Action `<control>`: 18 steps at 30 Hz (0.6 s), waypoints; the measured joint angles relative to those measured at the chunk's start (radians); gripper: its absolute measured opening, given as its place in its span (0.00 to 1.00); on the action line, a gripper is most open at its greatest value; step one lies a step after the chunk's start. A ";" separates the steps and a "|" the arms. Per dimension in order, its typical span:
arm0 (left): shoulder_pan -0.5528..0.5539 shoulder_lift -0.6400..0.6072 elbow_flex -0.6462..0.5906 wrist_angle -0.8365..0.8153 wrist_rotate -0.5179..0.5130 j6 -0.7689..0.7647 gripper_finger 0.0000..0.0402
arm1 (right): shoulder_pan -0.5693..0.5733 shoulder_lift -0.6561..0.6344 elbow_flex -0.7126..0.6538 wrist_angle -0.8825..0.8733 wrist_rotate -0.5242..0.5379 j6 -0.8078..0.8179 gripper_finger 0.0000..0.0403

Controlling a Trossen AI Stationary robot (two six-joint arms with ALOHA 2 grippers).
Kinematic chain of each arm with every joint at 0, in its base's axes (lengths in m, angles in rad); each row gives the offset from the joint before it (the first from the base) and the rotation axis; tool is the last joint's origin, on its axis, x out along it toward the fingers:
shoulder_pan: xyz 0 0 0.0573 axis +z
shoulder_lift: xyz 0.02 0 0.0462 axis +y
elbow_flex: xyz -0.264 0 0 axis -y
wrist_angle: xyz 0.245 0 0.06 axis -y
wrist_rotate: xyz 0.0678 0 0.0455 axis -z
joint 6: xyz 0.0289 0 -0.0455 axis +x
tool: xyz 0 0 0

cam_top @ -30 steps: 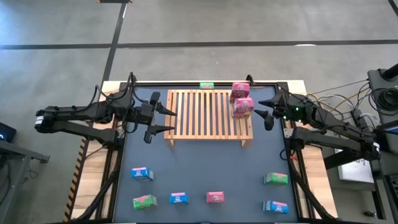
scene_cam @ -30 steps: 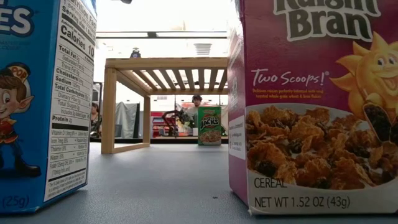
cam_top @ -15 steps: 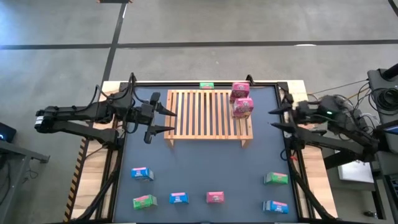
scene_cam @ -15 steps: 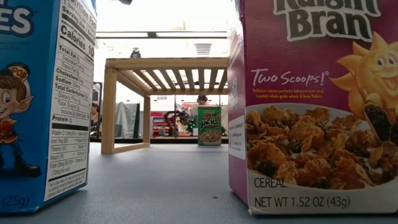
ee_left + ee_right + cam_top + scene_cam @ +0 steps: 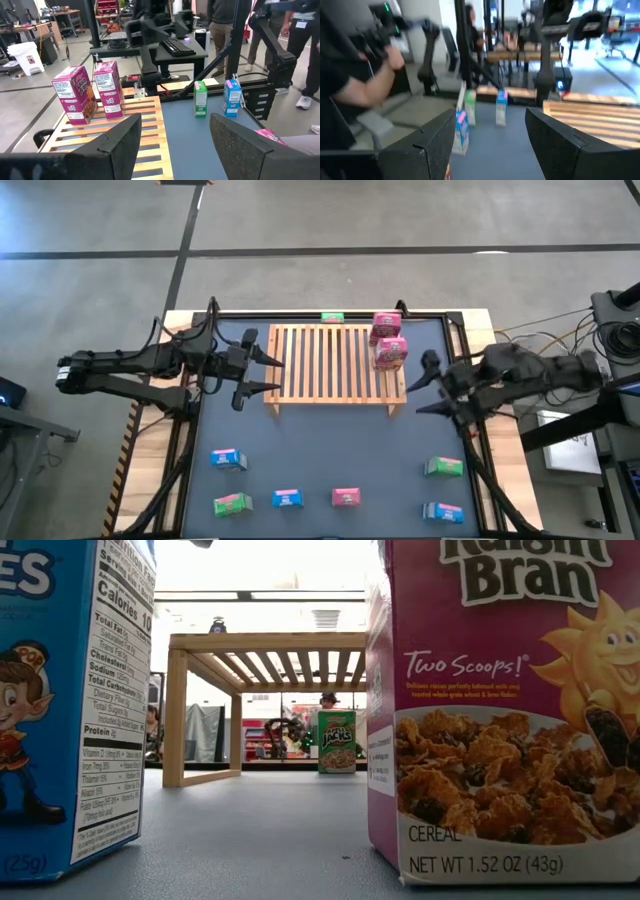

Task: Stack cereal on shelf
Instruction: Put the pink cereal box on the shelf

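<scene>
High view: two pink boxes [image 5: 388, 340] stand on shelf [image 5: 335, 365].

This is a robotics lab or workshop. A bare concrete floor [image 5: 330, 220] with dark tape lines surrounds the table, and beyond it stand metal frames [image 5: 235, 40], a keyboard [image 5: 178, 46] on a workbench, and people [image 5: 220, 17].

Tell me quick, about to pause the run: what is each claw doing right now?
Left claw: open, holding nothing, beside the shelf.
Right claw: open, holding nothing, at the shelf's other side.
</scene>
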 joint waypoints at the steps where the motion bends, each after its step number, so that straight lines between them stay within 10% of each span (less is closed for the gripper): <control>1: 0.000 0.000 0.000 -0.002 0.000 -0.001 0.55 | 0.050 0.035 0.023 -0.014 0.054 -0.022 0.57; 9: 0.000 0.000 0.000 -0.025 0.000 -0.008 0.55 | 0.383 0.290 0.227 -0.149 0.529 -0.067 0.57; 18: 0.000 0.026 0.000 -0.022 0.000 -0.033 0.55 | 0.491 0.604 0.393 -0.186 0.574 0.020 0.57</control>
